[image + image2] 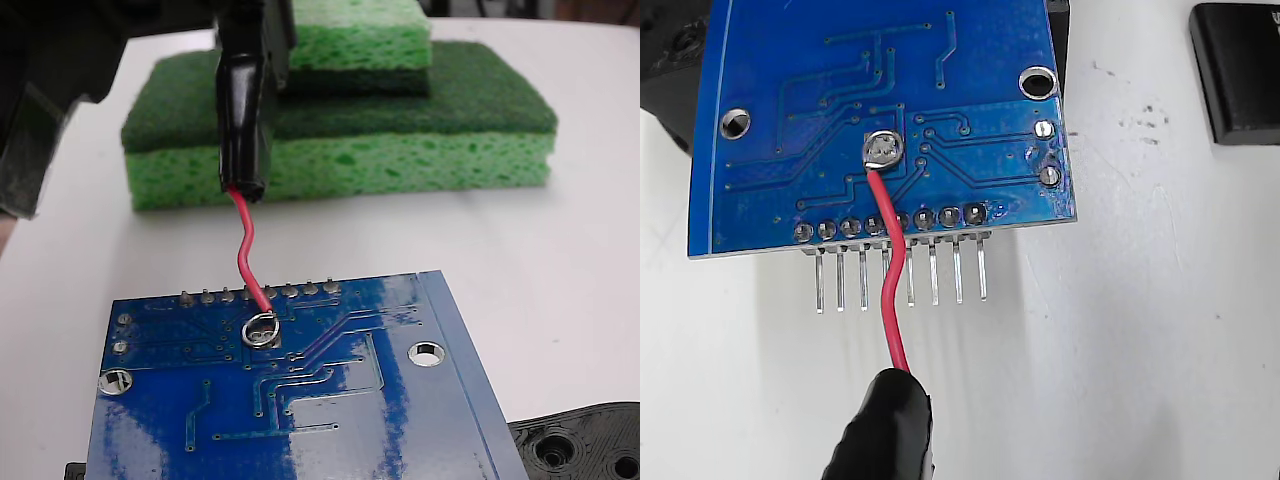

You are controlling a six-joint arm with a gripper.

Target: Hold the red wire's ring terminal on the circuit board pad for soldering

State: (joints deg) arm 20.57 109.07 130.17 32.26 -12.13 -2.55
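Observation:
The blue circuit board (330, 400) (840, 90) sits raised above the white table on black supports. The red wire (245, 250) (892, 290) curves down from its black sleeve (240, 130) (885, 430) to the board. My gripper (252, 70) is shut on that sleeve, above the board's pin edge. The silver ring terminal (247, 331) (865, 152) rests flat on the board just inside the row of solder pins. It encircles the silvery-white pad (262, 331) (882, 150), which shows through its open centre. The gripper's fingers are mostly out of frame in the wrist view.
Two green sponges (340, 150) are stacked behind the board. A black plastic piece with holes (580, 445) sits at the board's lower right corner. A black block (1240, 70) lies to the right in the wrist view. The pins (900, 275) overhang the table.

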